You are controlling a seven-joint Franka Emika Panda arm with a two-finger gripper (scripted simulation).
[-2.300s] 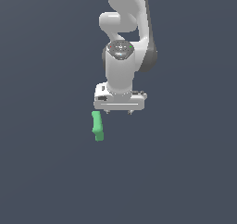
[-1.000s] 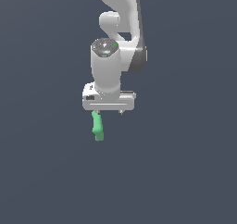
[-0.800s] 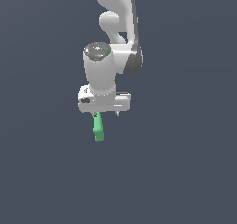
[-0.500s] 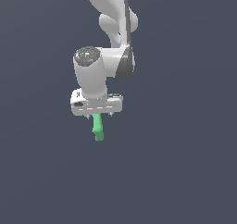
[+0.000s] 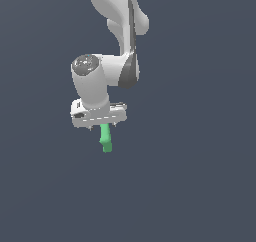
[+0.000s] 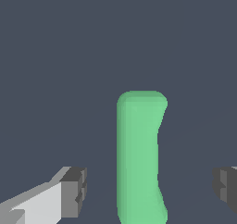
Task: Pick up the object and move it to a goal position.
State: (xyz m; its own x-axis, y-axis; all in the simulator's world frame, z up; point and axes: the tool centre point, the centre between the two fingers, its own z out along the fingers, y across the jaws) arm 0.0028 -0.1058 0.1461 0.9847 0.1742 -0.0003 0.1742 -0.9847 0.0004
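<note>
Exterior view: claw [image 5: 101, 126] now over green block [image 5: 105, 138], formerly alongside.

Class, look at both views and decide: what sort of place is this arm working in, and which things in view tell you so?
Most likely a bare simulated test scene, not a real room. The ground is one flat, even grey; the white arm looks smoothly rendered; the only other thing in view is a green block between the open gripper fingers.
</note>
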